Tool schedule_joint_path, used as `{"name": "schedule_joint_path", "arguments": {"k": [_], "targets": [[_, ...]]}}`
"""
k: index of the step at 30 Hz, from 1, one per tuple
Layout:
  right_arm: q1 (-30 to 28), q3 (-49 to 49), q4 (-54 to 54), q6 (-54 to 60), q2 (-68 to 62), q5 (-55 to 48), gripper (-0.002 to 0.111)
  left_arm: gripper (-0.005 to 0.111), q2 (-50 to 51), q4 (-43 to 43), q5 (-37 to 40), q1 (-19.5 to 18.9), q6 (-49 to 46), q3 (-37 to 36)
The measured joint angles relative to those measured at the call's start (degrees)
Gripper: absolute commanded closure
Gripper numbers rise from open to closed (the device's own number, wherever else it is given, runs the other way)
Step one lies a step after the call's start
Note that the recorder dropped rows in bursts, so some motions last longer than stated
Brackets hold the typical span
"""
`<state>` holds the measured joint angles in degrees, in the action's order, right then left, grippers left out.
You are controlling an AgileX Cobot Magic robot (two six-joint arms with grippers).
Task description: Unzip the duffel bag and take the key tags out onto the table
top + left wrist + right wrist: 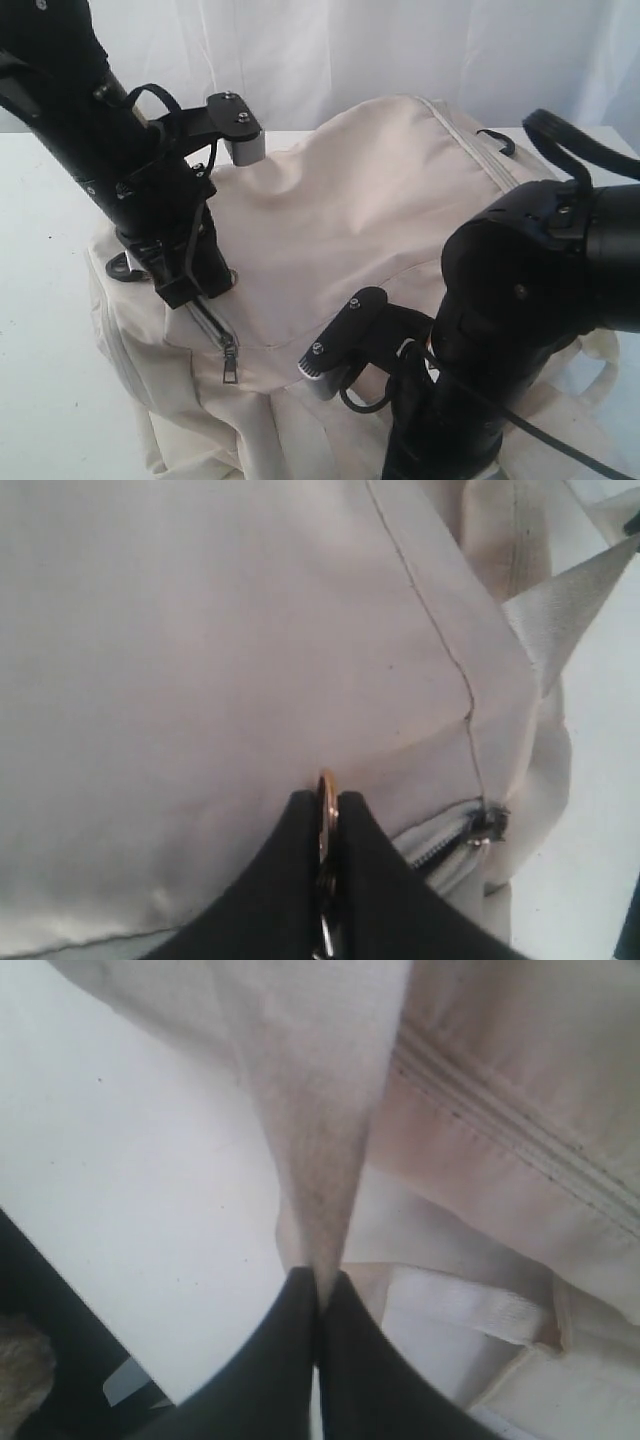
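The cream duffel bag [350, 220] lies bulging on the white table [40, 300]. My left gripper [195, 288] sits over the bag's left part, at the top of a grey zipper [215, 325] whose metal pull [230, 372] hangs below. In the left wrist view this gripper [327, 805] is shut on a brass-coloured metal ring [326, 785] against the fabric, with a zipper end [440, 845] beside it. My right gripper [320, 1282] is shut on a raised fold of bag fabric [320, 1160]; in the exterior view its fingers are hidden under the arm. The key tags are hidden.
A pale webbing handle [570, 600] and another strap [470, 1310] lie by the bag's sides. Black D-rings [497, 140] sit on the bag. The table edge [70, 1280] runs close to the right gripper. A white curtain [350, 50] hangs behind.
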<state>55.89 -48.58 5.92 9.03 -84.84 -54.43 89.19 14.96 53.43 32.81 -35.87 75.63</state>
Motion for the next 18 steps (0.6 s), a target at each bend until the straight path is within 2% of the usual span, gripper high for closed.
{"name": "schedule_joint_path", "arguments": {"k": [5, 12, 18], "targets": [[0.0, 0.0, 0.0, 0.0, 0.0, 0.1, 0.108, 0.107, -2.4, -5.1, -3.4, -0.1, 3.3, 0.0], [0.0, -0.1, -0.3, 0.0, -2.4, -0.4, 0.108, 0.107, -3.1, -6.8, -6.5, -6.2, 4.7, 0.0], [0.0, -0.2, -3.1, -1.4, -5.0, -1.9, 0.108, 0.107, -3.1, -7.3, -10.0, -9.1, 4.4, 0.0]]}}
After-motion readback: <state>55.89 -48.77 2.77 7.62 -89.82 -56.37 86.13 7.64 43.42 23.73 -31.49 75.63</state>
